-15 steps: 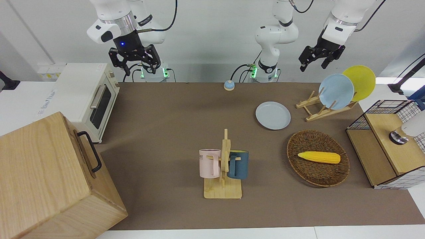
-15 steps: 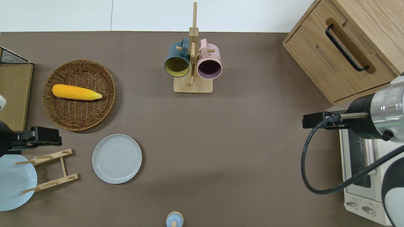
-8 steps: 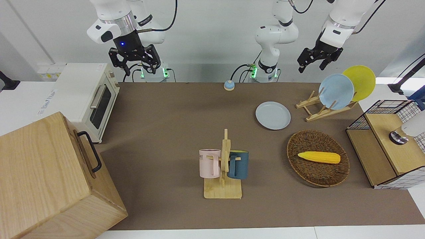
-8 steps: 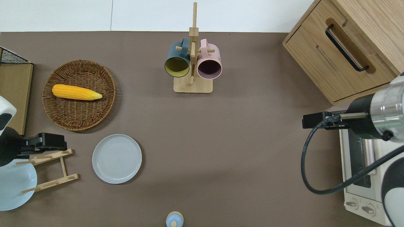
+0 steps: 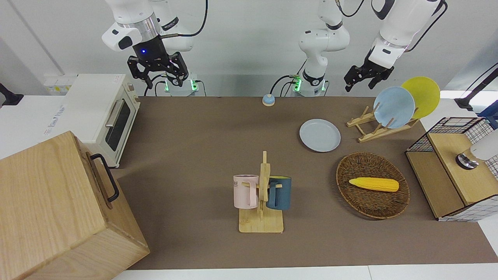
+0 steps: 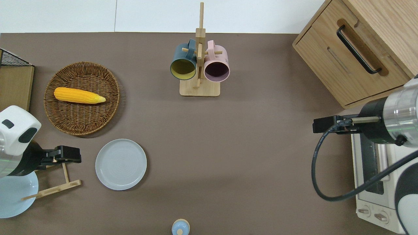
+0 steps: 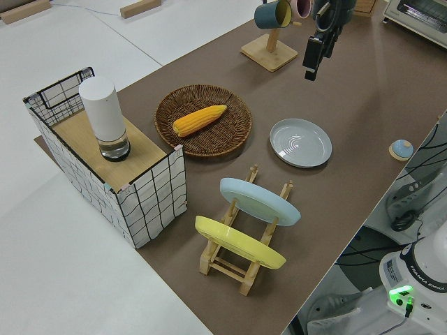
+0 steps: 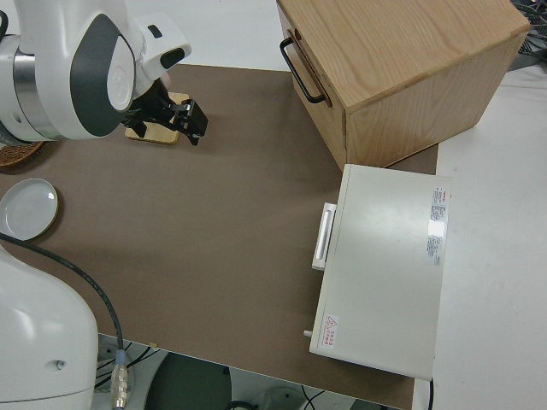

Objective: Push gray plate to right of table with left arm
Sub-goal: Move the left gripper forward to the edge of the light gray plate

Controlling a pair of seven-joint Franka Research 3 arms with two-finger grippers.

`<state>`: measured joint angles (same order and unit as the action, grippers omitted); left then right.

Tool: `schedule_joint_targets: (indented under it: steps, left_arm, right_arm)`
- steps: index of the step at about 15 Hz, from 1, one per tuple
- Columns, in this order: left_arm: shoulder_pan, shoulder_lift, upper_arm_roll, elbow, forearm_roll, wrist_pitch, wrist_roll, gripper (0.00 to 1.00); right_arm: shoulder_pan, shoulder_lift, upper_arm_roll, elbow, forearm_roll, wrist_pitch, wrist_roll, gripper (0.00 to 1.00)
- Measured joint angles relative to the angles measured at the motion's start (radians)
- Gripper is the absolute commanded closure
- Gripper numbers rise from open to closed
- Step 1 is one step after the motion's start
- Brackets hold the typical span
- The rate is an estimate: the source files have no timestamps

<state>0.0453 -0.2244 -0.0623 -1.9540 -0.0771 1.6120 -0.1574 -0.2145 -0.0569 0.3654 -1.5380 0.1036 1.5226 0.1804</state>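
From across the table, the gray plate [image 5: 320,135] is lying flat on the table [image 5: 202,128], between the small blue bell [image 5: 268,100] and the wicker basket [image 5: 372,190] holding the corn [image 5: 374,184], just beside the wooden plate rack [image 5: 375,126]. The left gripper [image 5: 364,76] is hanging in the air toward the left arm's end, its fingers looking slightly apart. The right gripper [image 5: 157,70] is parked, fingers spread.

From straight above, the left gripper [image 6: 68,154] is hovering over the rack [image 6: 54,176], with the gray plate [image 6: 120,164] lying from it toward the right arm's end of the table. That line, I judge, is what the push turns on: the fingers must be lowered to the table at the plate's rim on the rack side, then swept across. The left arm is clearly the nearer one. The finger gap is hidden here by the gripper body, and the light-blue plate [image 6: 14,192] is partly cut off by the arm.

From the left end, the left gripper [image 7: 314,49] is showing high above the gray plate [image 7: 301,142], not touching it.

From beside the right arm, only part of the gray plate [image 8: 28,208] is showing
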Motion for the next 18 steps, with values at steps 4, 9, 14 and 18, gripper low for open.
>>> schedule_joint_targets:
  steps: [4,9,14,18]
  left_arm:
    - [0.000,0.000,0.004,-0.118,-0.001,0.096,0.035,0.01]
    - [0.000,-0.027,0.006,-0.252,-0.006,0.201,0.080,0.01]
    - [0.000,-0.056,0.030,-0.361,-0.007,0.285,0.112,0.01]
    - [0.001,-0.059,0.040,-0.447,-0.020,0.404,0.122,0.01]
  right_arm:
    - [0.000,0.000,0.000,0.000,0.000,0.000,0.000,0.005]
    - [0.000,0.000,0.000,0.000,0.000,0.000,0.000,0.005]
    - [0.000,0.000,0.000,0.000,0.000,0.000,0.000,0.005]
    - [0.000,0.000,0.000,0.000,0.000,0.000,0.000,0.005]
